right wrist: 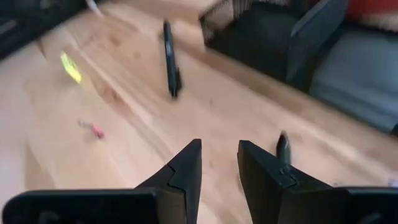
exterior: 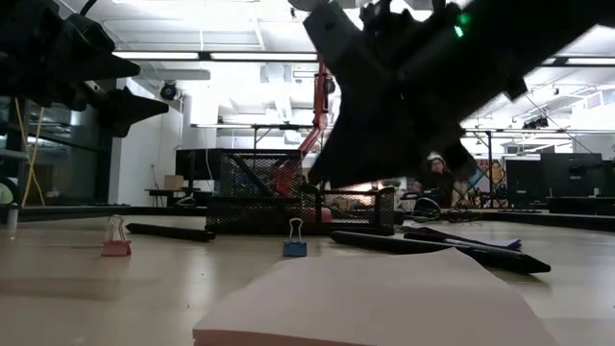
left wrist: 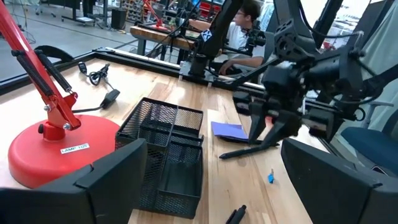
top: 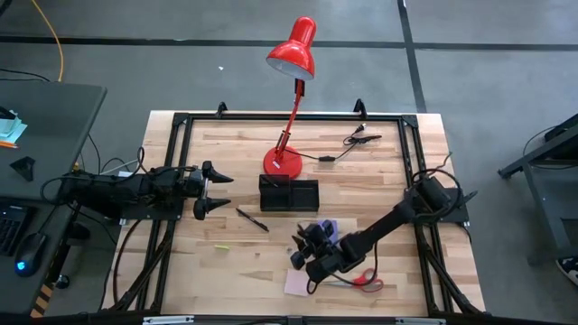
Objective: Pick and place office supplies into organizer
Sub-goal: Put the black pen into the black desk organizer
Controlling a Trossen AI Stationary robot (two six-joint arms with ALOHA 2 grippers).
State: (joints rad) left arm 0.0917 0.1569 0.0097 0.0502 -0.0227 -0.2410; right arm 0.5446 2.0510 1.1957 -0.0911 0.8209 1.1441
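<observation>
A black mesh organizer (top: 289, 195) is seen near the middle of the worktop (top: 379, 181), just in front of the round base of a red lamp (top: 283, 162); the base sits toward the far edge.

The left gripper (top: 219, 190) is held above the worktop by the left edge, pointed at the organizer; its fingers are spread wide and nothing is held between them. One black pen (top: 252, 219) lies on the wood between this gripper and the organizer's near left corner — well apart from both.

The right gripper (top: 301, 247) is held in front of the organizer, toward the near edge; in the right wrist view its fingers (right wrist: 186, 168) are seen with only a small gap between them, and nothing is seen pinched there. A second black pen (left wrist: 250, 149) lies on the wood close under it; a purple sticky pad (top: 325, 227) lies just beside it, on the side nearer the organizer.

A pink sticky pad (top: 296, 283) lies close to the near edge; red-handled scissors (top: 366, 281) lie to its right, partly hidden by the right arm.

A black cable (top: 354, 144) lies near the far right corner; small binder clips (exterior: 295, 248) are seen on the wood in the low view.
</observation>
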